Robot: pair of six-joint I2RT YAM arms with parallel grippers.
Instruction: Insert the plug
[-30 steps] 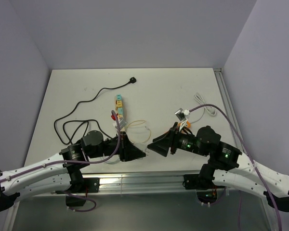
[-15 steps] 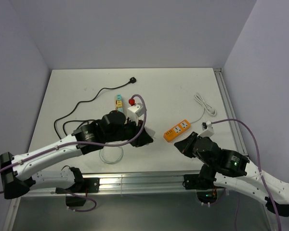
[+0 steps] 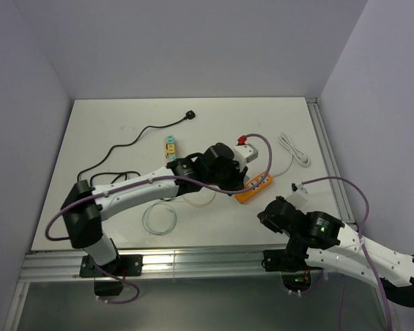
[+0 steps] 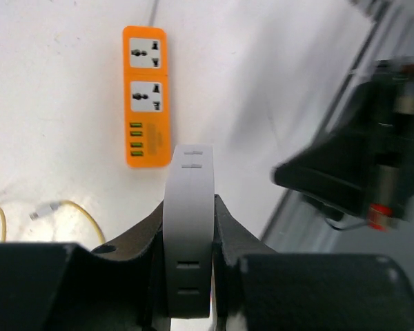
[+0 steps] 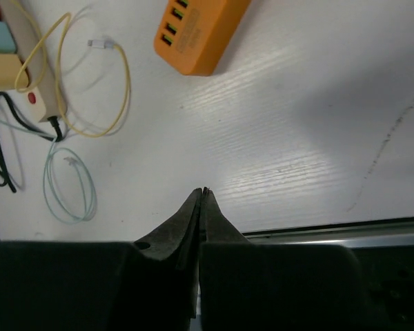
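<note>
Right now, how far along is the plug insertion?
Done: the plug is picked up, clamped in the left jaws. In hand: it hangs near the strip, whose two sockets both show empty. Left: line it up over a socket and push it in. The right jaws are shut on nothing, near the front edge of the table.

2 power strips lay on the surface (image 3: 110, 117): 1 orange strip (image 4: 146, 96), which carried 2 sockets (image 4: 145, 52) and 4 USB ports (image 4: 136, 141), and 1 pastel strip (image 3: 170, 147). 4 loose cables were counted: 1 black cord (image 3: 190, 115), 1 white cable (image 3: 294, 150), 1 yellow cable (image 5: 128, 79) and 1 pale green cable (image 5: 95, 193). There was 1 white plug (image 4: 190, 227), plus 2 end effectors: the left end effector (image 4: 190, 207) and the right end effector (image 5: 203, 195).
</note>
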